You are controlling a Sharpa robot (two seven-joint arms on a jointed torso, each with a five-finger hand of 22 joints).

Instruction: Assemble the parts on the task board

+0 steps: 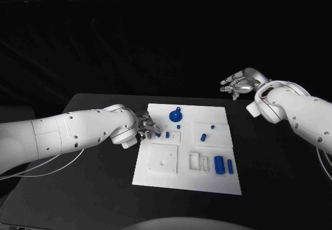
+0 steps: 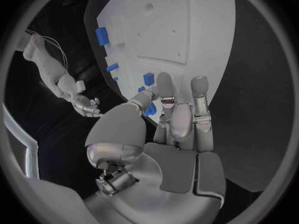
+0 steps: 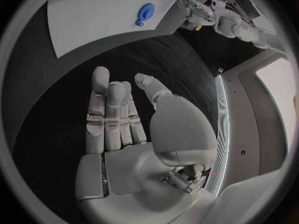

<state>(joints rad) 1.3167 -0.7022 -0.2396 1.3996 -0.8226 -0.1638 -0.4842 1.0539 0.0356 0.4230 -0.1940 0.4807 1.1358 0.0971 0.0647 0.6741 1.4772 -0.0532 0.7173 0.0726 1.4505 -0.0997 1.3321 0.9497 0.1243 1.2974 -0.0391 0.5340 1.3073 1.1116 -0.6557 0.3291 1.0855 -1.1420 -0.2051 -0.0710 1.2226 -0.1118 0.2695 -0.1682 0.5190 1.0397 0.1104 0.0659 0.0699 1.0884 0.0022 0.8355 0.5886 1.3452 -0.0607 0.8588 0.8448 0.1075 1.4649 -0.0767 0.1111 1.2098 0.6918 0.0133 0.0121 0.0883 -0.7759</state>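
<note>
The white task board (image 1: 186, 179) lies mid-table with several small blue parts on it. My left hand (image 1: 145, 127) sits at the board's left edge, by a small blue part (image 1: 158, 134). In the left wrist view that hand (image 2: 177, 129) has straight fingers, and the small blue part (image 2: 149, 110) lies between thumb and finger; a grip is unclear. A round blue part (image 1: 175, 115) lies near the far edge. A blue cylinder (image 1: 219, 164) and a blue bar (image 1: 230, 166) lie at the near right. My right hand (image 1: 239, 84) hangs raised beyond the far right corner, fingers apart and empty (image 3: 118, 119).
The board carries pale raised frames, a square plate (image 1: 163, 158) and narrow slots (image 1: 195, 162). More small blue parts (image 1: 203, 137) lie around its middle. Black table (image 1: 90, 191) surrounds the board on all sides. Cables (image 1: 41, 167) trail under my left arm.
</note>
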